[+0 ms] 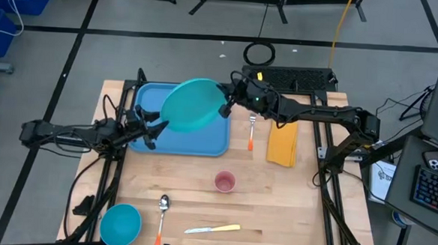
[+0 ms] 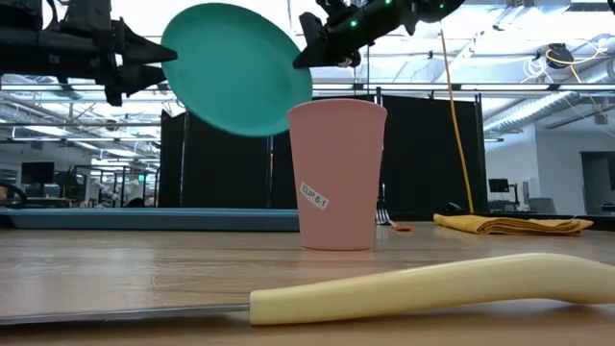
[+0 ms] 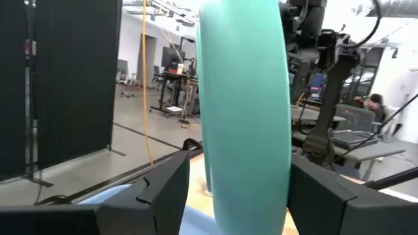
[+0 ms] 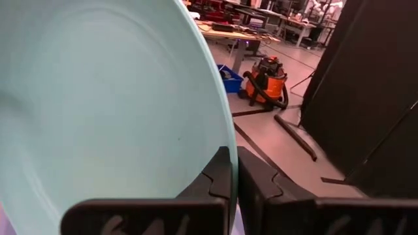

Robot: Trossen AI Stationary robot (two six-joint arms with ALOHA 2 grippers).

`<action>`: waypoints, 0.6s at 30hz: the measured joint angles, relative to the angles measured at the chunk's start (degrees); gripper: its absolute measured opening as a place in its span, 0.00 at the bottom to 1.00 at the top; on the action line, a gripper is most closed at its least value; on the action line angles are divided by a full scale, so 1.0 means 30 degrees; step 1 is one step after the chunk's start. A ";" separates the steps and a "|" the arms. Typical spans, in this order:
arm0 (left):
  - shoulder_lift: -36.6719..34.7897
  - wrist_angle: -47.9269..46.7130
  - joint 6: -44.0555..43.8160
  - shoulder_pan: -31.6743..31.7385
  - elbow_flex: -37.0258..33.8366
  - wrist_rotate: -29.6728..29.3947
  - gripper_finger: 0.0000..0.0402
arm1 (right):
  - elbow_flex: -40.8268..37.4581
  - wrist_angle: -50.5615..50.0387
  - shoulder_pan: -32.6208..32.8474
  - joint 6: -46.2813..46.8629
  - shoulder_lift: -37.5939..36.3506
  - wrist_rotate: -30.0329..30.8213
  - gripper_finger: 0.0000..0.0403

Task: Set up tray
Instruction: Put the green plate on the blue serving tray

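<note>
High view shows the right gripper (image 1: 225,108) pinching the teal plate (image 1: 192,104) by its rim directly above the tray (image 1: 203,143), the plate tilted, while the left gripper (image 1: 152,128) is partly open at the opposite edge.

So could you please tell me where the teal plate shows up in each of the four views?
High view: teal plate above the tray, upper centre.
Low view: top, left of centre, behind the pink cup.
Left wrist view: centre, edge-on.
Right wrist view: fills the left.
Shared landmark: right pincer clamping its rim.
</note>
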 joint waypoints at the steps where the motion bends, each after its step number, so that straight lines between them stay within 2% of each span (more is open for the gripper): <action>1: 0.0017 -0.0006 0.0009 0.0000 0.0006 -0.0136 0.57 | 0.0000 0.0000 0.0000 -0.0019 0.0000 0.0006 0.00; 4: 0.0051 0.0115 0.0003 0.0000 0.0006 -0.0155 0.53 | 0.0000 -0.0100 0.0000 -0.0037 0.0000 0.0048 0.00; 8: 0.0046 0.0299 -0.0011 0.0000 0.0003 -0.0114 0.38 | 0.0000 -0.0044 0.0000 -0.0037 0.0000 0.0041 0.00; 14: 0.0046 -0.0102 -0.0630 0.0058 -0.0004 -0.2842 0.12 | 0.0000 -0.0120 0.0008 -0.0045 -0.0051 0.0232 0.00; 18: 0.0053 -0.0884 -0.1200 0.0022 -0.0007 -0.3869 0.11 | -0.0007 -0.0348 0.0164 -0.0028 -0.0036 0.0069 0.01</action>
